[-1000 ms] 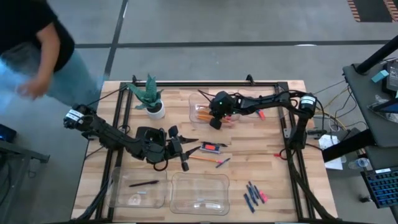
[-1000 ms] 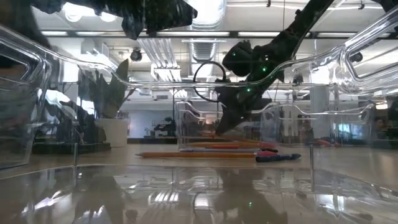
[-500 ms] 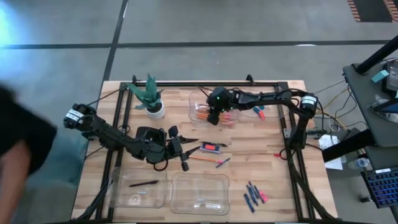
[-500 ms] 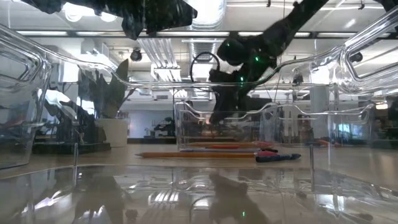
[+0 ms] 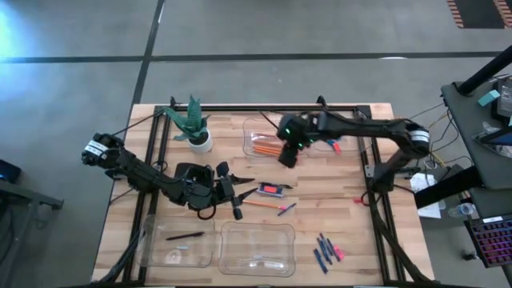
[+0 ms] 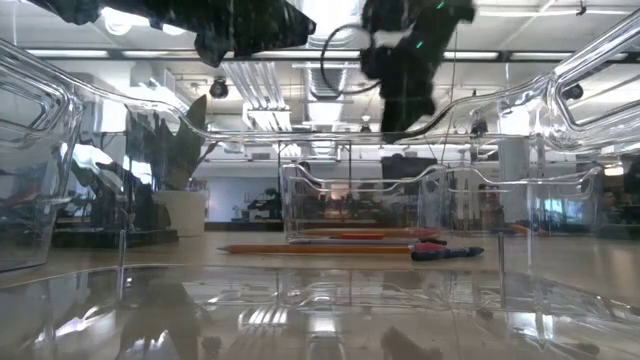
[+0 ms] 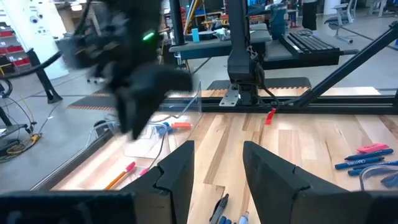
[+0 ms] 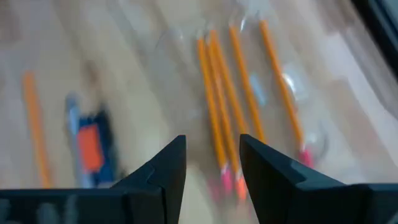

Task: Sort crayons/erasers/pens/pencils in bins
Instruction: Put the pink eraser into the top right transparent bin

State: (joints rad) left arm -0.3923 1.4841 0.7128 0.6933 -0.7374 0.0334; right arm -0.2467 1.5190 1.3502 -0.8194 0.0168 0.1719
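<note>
Right arm extends inward from its own side across the far half, wrist pitched downward; right hand has fingers parted and empty. Left arm is held level well above the table; left hand has fingers parted and empty.

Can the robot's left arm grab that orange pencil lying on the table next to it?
Probably yes. The left pincer is open, holds nothing, and the loose pencil lies on bare wood beside it, with nothing between them.

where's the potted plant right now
In the high view the potted plant stands at the table's far left corner, just left of the bin holding the pencils.
</note>
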